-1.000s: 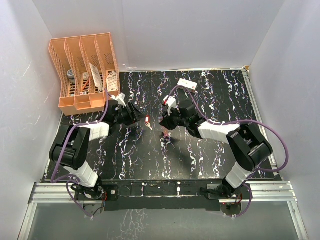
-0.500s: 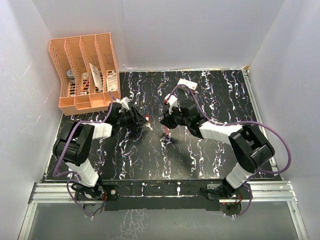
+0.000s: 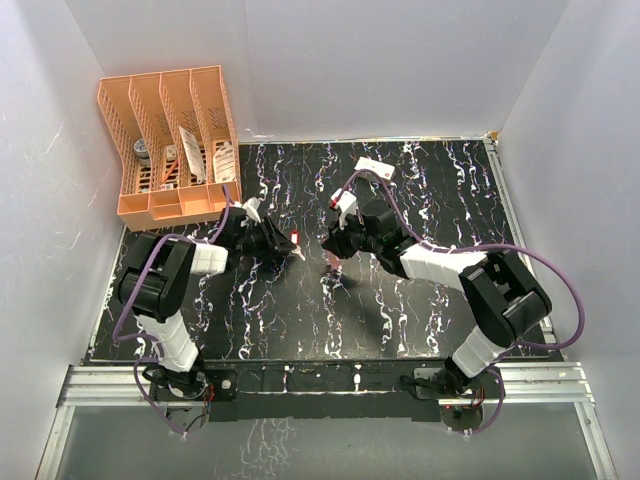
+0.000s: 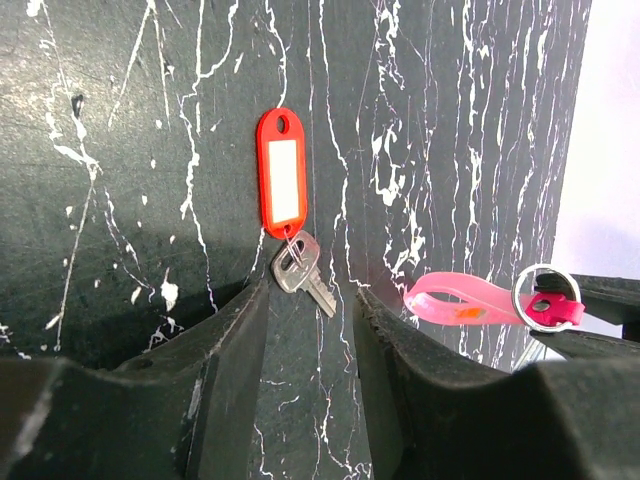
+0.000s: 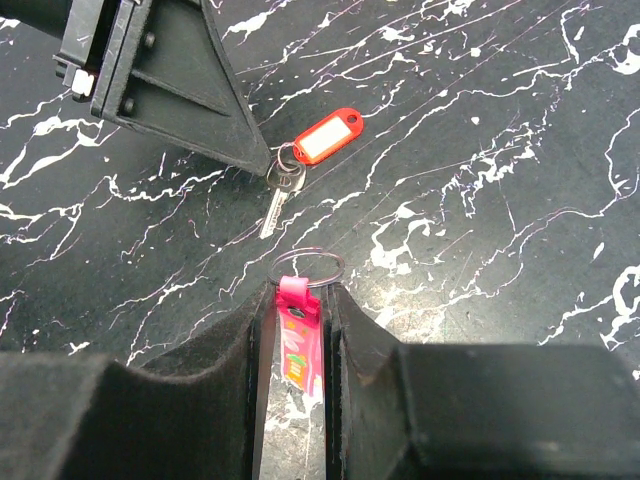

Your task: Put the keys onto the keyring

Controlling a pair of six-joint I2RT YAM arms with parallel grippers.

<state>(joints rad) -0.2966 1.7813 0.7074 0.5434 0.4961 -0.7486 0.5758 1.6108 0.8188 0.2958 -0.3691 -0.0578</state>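
Top view: high behind the arms, looking down over the whole worktop. Wrist views: low, close, facing each other, sharing the keys and keyring.

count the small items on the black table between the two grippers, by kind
silver key: 1
red key tag: 1
total: 2

no readable text; blank label on red key tag, smudged orange marks on pink tag
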